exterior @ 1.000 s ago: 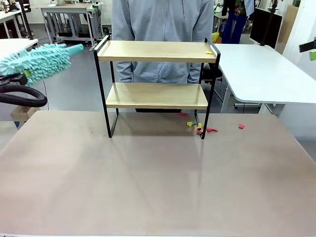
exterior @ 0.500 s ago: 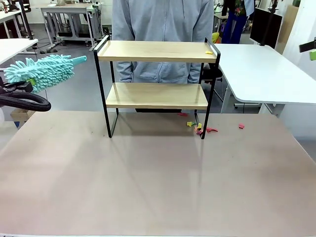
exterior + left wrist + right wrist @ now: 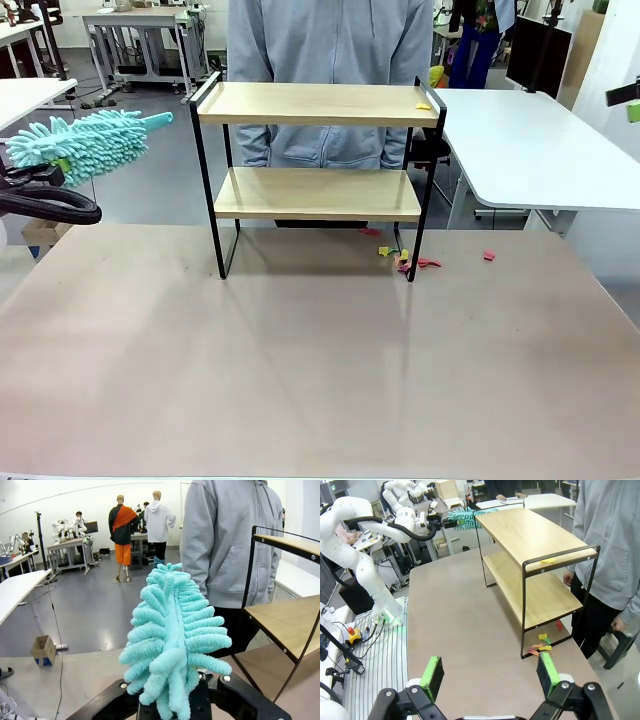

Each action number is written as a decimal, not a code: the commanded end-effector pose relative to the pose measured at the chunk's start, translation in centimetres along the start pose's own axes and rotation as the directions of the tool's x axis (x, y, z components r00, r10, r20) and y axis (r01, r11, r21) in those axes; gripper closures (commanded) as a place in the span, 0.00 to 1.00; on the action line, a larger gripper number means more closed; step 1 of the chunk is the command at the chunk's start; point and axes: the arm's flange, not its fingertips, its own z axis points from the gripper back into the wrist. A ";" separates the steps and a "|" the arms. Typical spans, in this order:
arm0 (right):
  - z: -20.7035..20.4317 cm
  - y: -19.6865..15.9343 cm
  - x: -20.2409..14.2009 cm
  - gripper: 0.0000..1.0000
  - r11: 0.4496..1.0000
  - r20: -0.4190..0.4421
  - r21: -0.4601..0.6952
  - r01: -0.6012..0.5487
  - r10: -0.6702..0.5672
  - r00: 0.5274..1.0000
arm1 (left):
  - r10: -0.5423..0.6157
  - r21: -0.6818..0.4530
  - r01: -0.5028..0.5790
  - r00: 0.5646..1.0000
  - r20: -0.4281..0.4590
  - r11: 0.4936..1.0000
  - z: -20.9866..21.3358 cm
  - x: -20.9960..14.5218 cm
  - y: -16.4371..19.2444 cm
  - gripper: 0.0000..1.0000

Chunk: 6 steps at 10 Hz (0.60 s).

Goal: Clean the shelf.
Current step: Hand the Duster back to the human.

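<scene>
Your left tool (image 3: 45, 172) grips a teal duster (image 3: 85, 143), tip toward the shelf (image 3: 318, 105); open floor lies between. Your right tool (image 3: 490, 672) stands spread above bare bench (image 3: 465, 625).

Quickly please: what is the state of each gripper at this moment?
Left gripper: closed on the turquoise duster, off the shelf's left end.
Right gripper: open, holding nothing, above the table.

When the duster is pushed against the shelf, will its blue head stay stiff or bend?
The duster head is probably soft: its fluffy strands stick out loosely and should flatten against the shelf. It looks light for its size. The left gripper holds its fluffy strands, so it will likely not slip.
</scene>
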 end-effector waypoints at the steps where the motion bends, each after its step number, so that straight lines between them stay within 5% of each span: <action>1: 0.2 0.1 0.3 0.00 1.000 -0.008 0.002 -0.004 0.004 1.000 | -0.007 0.001 0.007 1.000 0.009 1.000 0.1 0.4 0.0 0.83; 6: 0.2 0.1 0.3 0.00 1.000 -0.008 0.002 -0.004 0.004 1.000 | -0.007 0.001 0.007 1.000 0.009 1.000 0.1 0.4 0.0 0.83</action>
